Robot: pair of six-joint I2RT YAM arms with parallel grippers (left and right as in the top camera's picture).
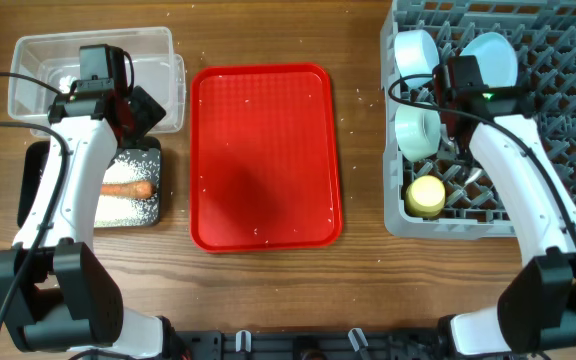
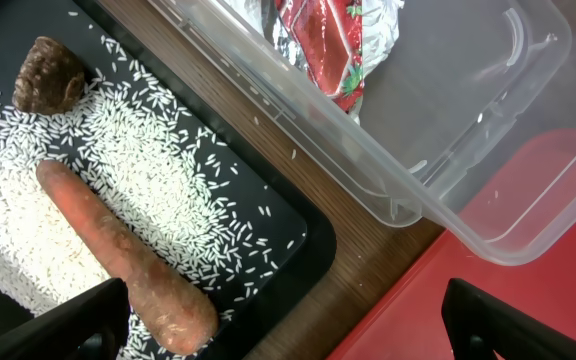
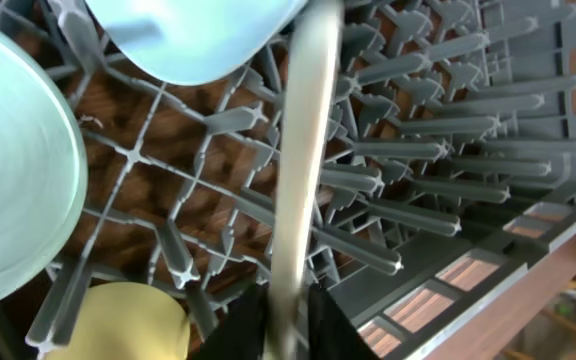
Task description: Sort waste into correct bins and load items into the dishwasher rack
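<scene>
Wooden table (image 1: pixel 363 280) with red tray (image 1: pixel 268 150), left fingers (image 2: pixel 68 325) apart, right fingers (image 3: pixel 236 328) around white spoon (image 3: pixel 303 150), grip unclear.

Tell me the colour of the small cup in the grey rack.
The small round cup is yellow, clearest overhead.

Red tray (image 1: pixel 265 200) blazes, white rice (image 2: pixel 158 170) speckles the black tray (image 2: pixel 286 232) beside an orange-brown stick (image 2: pixel 118 250), yellow cup (image 1: pixel 427 196) pops against the grey rack (image 1: pixel 568 90).
</scene>
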